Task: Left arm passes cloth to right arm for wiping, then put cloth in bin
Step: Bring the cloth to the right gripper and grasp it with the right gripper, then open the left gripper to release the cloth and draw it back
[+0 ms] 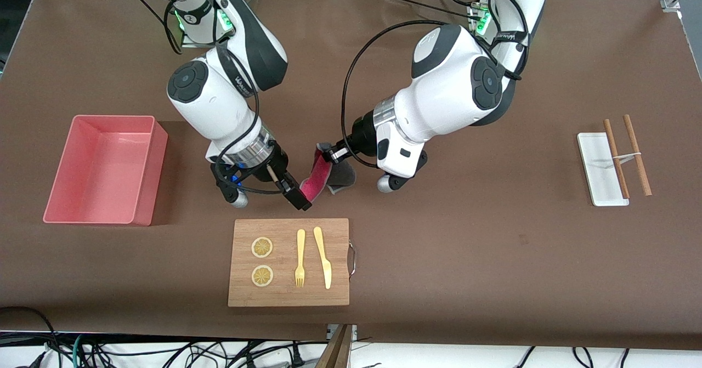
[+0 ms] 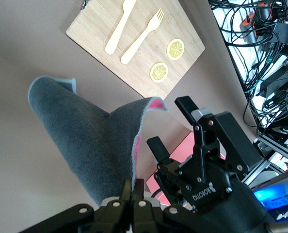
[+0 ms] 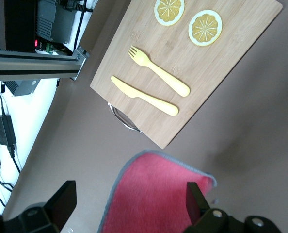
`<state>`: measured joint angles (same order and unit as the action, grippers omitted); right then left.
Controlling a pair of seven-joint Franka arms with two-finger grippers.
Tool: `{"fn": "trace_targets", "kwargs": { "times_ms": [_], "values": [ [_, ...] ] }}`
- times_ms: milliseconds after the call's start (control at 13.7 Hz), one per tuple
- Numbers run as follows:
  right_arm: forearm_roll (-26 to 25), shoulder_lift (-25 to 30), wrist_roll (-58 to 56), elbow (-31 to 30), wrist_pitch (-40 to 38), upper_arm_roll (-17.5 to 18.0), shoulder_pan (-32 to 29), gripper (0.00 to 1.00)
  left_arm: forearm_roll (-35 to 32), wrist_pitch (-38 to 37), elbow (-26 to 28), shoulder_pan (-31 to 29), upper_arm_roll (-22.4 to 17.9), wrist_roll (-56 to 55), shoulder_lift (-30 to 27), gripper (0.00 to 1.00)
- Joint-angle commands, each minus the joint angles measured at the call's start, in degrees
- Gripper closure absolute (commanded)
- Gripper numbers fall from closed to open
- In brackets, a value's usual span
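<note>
The cloth (image 1: 320,180) hangs in the air over the brown table, between the wooden board and the arms' bases. My left gripper (image 1: 326,151) is shut on its upper edge. The left wrist view shows its dark grey face (image 2: 86,141) draping from my shut left gripper (image 2: 136,190). My right gripper (image 1: 293,191) stands open at the cloth's lower part. In the right wrist view the crimson-pink face (image 3: 153,194) lies between the spread fingers of my right gripper (image 3: 129,201), which do not press it. The pink bin (image 1: 151,181) sits at the right arm's end of the table, with nothing in it.
A wooden board (image 1: 288,288) lies nearer to the front camera than the grippers. It carries two lemon slices (image 1: 262,247), a fork (image 1: 300,258) and a knife (image 1: 323,257). A white tray (image 1: 595,170) with chopsticks (image 1: 636,154) lies toward the left arm's end.
</note>
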<state>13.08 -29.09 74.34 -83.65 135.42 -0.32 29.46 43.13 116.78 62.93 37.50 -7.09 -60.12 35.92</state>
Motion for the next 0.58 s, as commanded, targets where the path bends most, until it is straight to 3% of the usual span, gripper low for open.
{"fn": "trace_targets", "kwargs": {
  "times_ms": [0,512],
  "values": [
    [0.9,-2.4,0.2,1.2,3.3,0.6,0.1,0.00,1.5,0.0,-0.7,-0.1,-0.4,-0.1,0.3,1.00],
    [0.9,-5.6,0.6,2.7,7.4,0.8,0.3,0.00,1.6,0.0,-0.6,-0.2,-0.4,0.0,0.3,1.00]
  ]
}}
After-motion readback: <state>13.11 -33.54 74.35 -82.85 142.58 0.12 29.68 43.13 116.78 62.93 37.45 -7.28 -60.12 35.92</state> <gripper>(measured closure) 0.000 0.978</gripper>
